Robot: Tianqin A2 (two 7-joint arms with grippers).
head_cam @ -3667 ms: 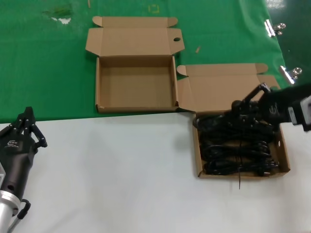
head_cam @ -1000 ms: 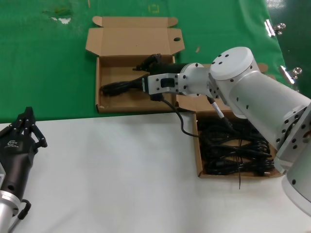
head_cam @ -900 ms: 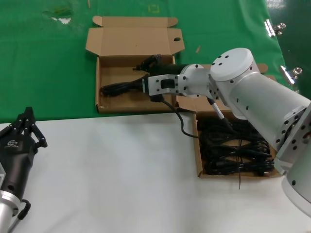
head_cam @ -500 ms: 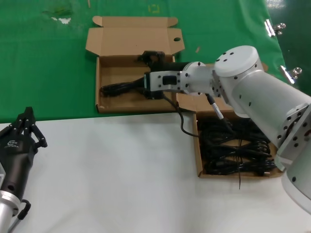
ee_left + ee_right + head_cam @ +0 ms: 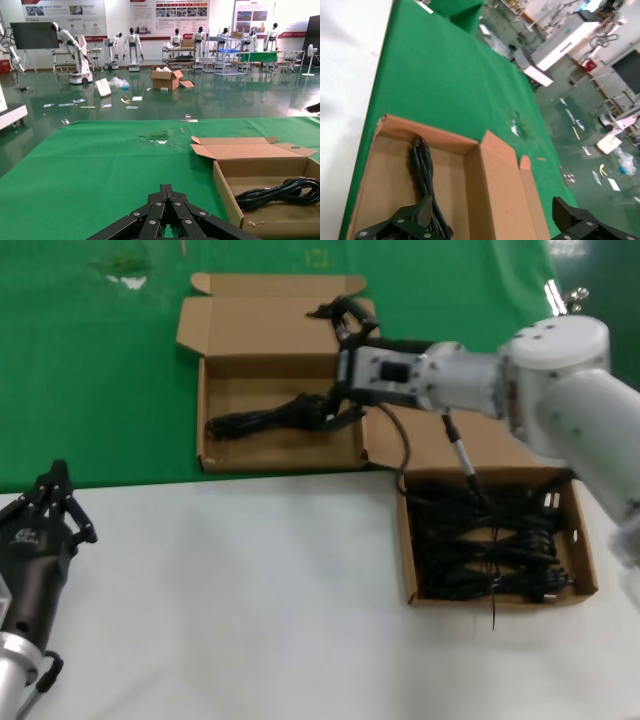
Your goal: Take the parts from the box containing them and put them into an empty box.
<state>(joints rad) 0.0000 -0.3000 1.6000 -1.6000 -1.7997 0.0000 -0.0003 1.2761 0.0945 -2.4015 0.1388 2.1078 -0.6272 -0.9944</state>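
Observation:
One black coiled cable (image 5: 262,418) lies loose in the far cardboard box (image 5: 210,455) on the green cloth. It also shows in the left wrist view (image 5: 280,192) and the right wrist view (image 5: 420,160). My right gripper (image 5: 328,368) is open and empty over that box's right side, one finger (image 5: 340,420) over the cable's right end. Several more black cables (image 5: 485,540) fill the near right box (image 5: 590,570). My left gripper (image 5: 58,490) is shut and parked at the near left, and shows in its own wrist view (image 5: 167,192).
Both boxes have raised lids and side flaps (image 5: 275,325). My right arm (image 5: 560,390) reaches over the right box's lid. Metal clips (image 5: 565,298) hold the green cloth (image 5: 100,370) at the far right. The white table (image 5: 230,600) lies in front.
My right gripper has opened and let go of the cable, which now lies in the far box. The gripper and arm have drawn back to the right.

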